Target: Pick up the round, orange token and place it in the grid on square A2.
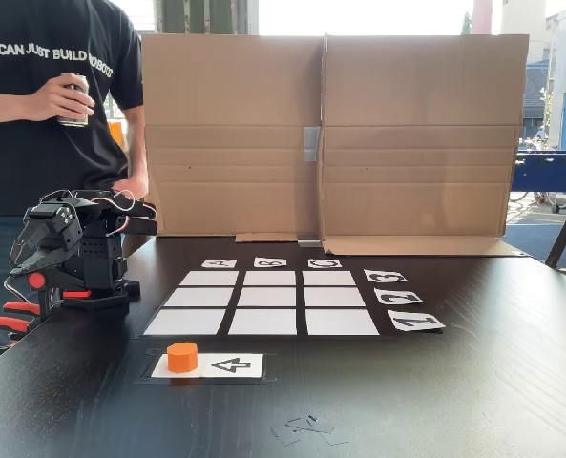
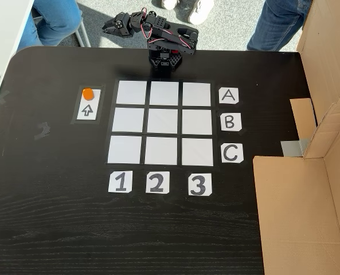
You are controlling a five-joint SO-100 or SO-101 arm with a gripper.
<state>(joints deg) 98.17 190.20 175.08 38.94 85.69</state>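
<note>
The round, orange token (image 1: 181, 357) (image 2: 88, 93) stands on one end of a white card with a black arrow (image 1: 231, 364) (image 2: 87, 110), just outside the grid's row of 1 squares. The grid (image 1: 268, 298) (image 2: 163, 121) lies flat on the black table. Square A2 (image 1: 199, 297) (image 2: 164, 93) is bare white, in the line nearest the arm. The black arm sits folded at the table edge. Its gripper (image 1: 21, 256) (image 2: 108, 26) looks shut and empty, well away from the token.
A tall cardboard wall (image 1: 330, 134) (image 2: 324, 120) borders the table beyond the 3 line. A person in a black T-shirt (image 1: 44, 105) stands right behind the arm, holding a can. Red clamp handles (image 1: 4, 322) jut out by the arm's base. Tape scraps (image 1: 306, 426) lie on the table.
</note>
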